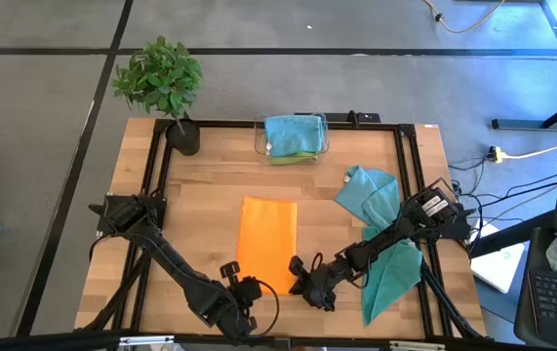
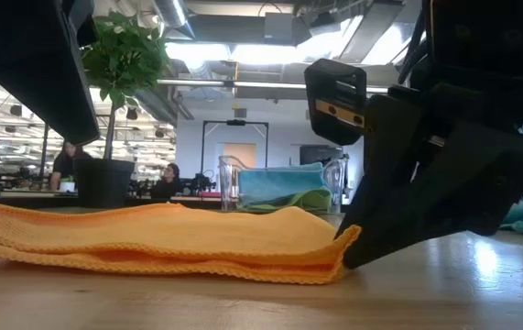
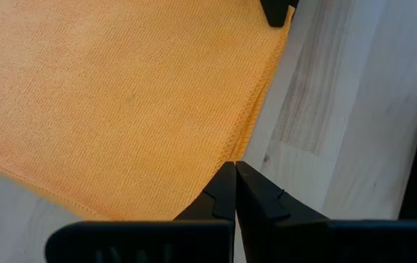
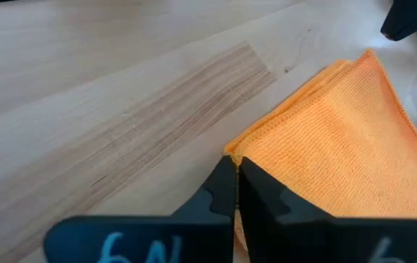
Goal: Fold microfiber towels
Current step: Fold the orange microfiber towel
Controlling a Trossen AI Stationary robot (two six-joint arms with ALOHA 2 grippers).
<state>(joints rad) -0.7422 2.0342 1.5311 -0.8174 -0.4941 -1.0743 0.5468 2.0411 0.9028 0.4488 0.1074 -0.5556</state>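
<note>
The orange towel (image 1: pixel 267 241) lies folded lengthwise mid-table. Both end effectors, left (image 1: pixel 242 291) and right (image 1: pixel 302 274), are pinched shut on its near corners. Folded towels sit in the bin (image 1: pixel 292 137); two teal towels (image 1: pixel 379 234) wait unfolded.

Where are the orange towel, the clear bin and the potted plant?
orange towel (image 1: pixel 267 232): high view, middle of the cloth.
clear bin (image 1: pixel 258 139): high view, left wall.
potted plant (image 1: pixel 160 75): high view, its leaves.
</note>
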